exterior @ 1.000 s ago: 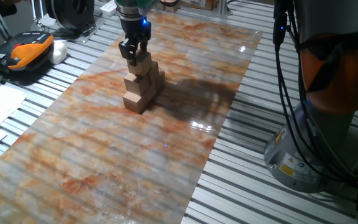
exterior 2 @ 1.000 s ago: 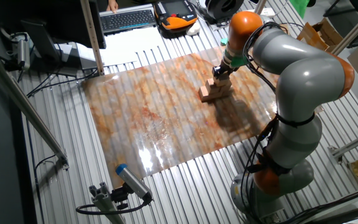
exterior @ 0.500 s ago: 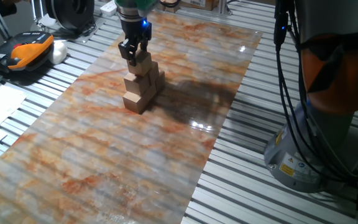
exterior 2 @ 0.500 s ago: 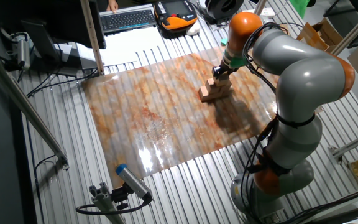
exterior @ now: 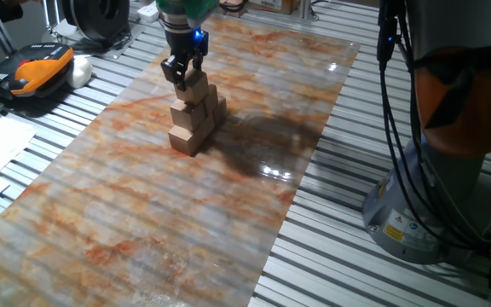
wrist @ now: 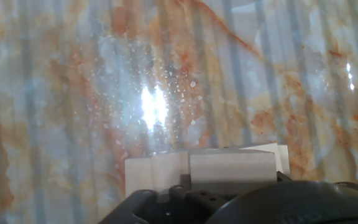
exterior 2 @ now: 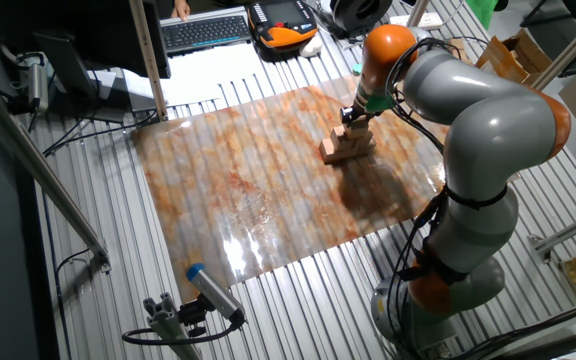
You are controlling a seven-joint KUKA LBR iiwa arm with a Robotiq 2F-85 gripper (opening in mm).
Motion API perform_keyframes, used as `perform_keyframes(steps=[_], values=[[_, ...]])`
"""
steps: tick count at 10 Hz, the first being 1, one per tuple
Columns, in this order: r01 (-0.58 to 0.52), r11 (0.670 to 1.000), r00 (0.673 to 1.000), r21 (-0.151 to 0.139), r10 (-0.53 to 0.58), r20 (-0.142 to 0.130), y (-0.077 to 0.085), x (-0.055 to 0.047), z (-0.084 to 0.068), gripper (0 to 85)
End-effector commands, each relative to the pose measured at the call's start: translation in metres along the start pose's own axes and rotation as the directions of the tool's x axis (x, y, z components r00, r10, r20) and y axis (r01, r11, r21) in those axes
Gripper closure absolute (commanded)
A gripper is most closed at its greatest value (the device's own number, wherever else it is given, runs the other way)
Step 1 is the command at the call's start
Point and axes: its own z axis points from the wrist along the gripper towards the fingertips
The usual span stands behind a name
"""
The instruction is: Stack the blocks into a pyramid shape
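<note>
Tool (exterior: 181, 77), upper centre of the frame, fingers narrowed on the top block (exterior: 193, 83). Directly beneath stands the pyramid (exterior: 196, 113) on the marbled bench (exterior: 143, 213). The block sits squarely above the second tier, so release is straight down.

**Count check, everything placed relative to the block pile**

- Small light tan wooden cubes (exterior: 186, 136): 1 stepped pile (exterior: 193, 115), 3 tiers. Top tier = 1 cube (exterior: 198, 83). Lower tiers overlap in both fixed views, so I can't confirm the exact cube total. The hand view shows 2 pale block faces side by side.
- Loose cubes away from the pile: 0 seen.
- Orange-and-grey marbled sheet (exterior: 143, 213) under the pile: 1.
- Grey-and-orange robot arm (exterior 2: 488, 110): 1, with 1 black two-finger gripper (exterior: 180, 81) directly above the pile.
- Black keyboard (exterior 2: 206, 30), well beyond the pile: 1.
- Orange-and-black handheld device (exterior: 39, 68), left of the pile: 1.
- Blue-tipped grey cylinder (exterior 2: 208, 288), far from the pile: 1.
</note>
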Motion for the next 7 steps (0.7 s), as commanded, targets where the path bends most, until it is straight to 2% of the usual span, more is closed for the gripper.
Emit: perform_keyframes(steps=[1,3,7], values=[[0.000,1.000,1.000,-0.003,0.000,0.000,0.0000,0.0007,0.0008,34.0],[0.040,0.999,0.999,-0.006,-0.040,-0.007,-0.0001,0.0007,0.0010,34.0],[0.074,0.997,0.997,-0.037,-0.075,-0.024,-0.0003,0.0010,0.0012,34.0]])
